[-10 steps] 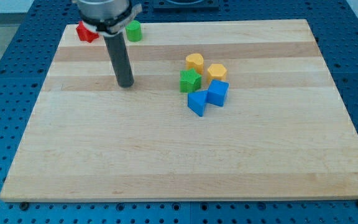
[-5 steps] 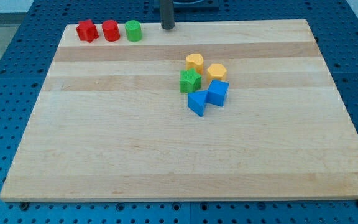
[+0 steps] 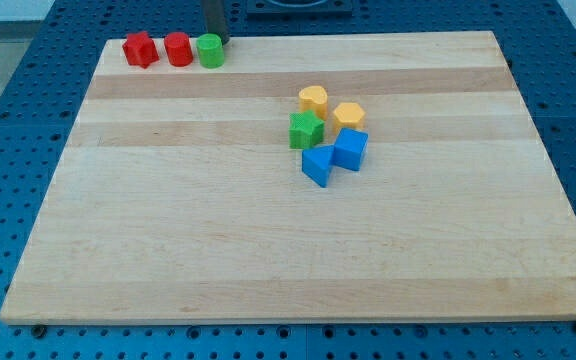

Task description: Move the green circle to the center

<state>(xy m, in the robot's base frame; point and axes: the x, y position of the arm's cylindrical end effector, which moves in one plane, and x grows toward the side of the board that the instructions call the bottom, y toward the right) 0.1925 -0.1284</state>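
Green circle (image 3: 210, 50) sits near the far left corner of the wooden board (image 3: 268, 250), at the view's top, as the right-hand end of a short row along the far edge. Beside it, touching or nearly so, stands a red cylinder (image 3: 178, 49), and left of that a red star-shaped block (image 3: 140, 49).

My tip (image 3: 218, 40) is at the far edge of the board, just behind the green circle on its upper right side; whether it touches the block I cannot tell. Only the lowest part of the dark rod shows, the rest being cut off by the view's top. There are no fingers on this rod, so it has hold of nothing.

Near the middle of the board, slightly toward the right edge, lies a tight cluster: a yellow rounded block (image 3: 313, 99), a yellow hexagon-like block (image 3: 348, 116), a green star (image 3: 306, 130), a blue cube (image 3: 350, 149) and a blue wedge-shaped block (image 3: 317, 165). The board rests on a blue perforated desk (image 3: 8, 120).
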